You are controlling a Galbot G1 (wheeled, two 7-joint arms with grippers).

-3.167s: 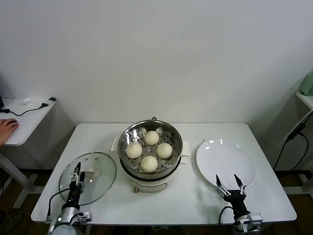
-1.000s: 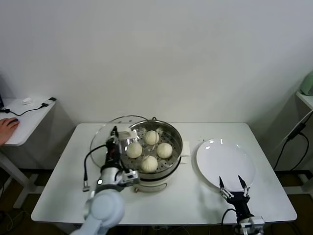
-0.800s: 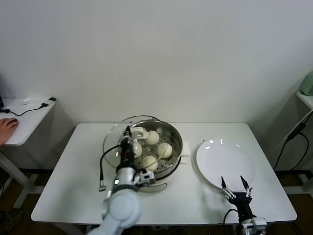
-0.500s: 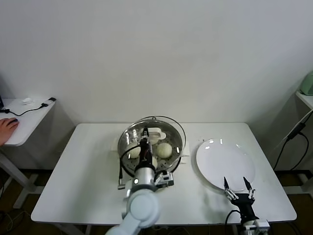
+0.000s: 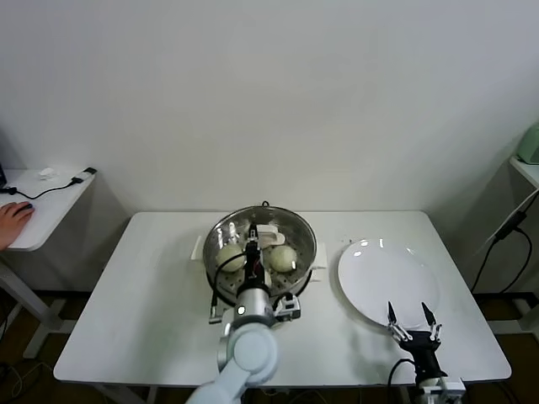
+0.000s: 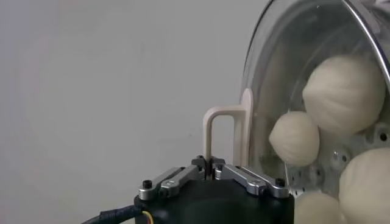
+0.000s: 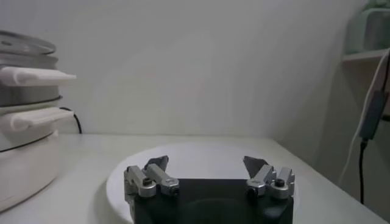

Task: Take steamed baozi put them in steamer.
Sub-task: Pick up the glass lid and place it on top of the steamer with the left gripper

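Your left claw (image 6: 210,172) is pinching the lid (image 5: 263,236) by its handle (image 6: 228,133) over the steamer (image 5: 221,271), hiding part of the baozi (image 6: 344,92); through the glass they are showing pale and domed on the tray. Your right claw (image 5: 412,324) is waiting spread open, empty, at the plate's (image 5: 379,273) near edge on the surface (image 5: 152,295)

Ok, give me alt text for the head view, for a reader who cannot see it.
The left gripper holds a glass lid by its handle over a steel steamer with pale buns inside, mid-table. An empty white plate lies to the steamer's right, and the open right gripper waits at the plate's near edge.
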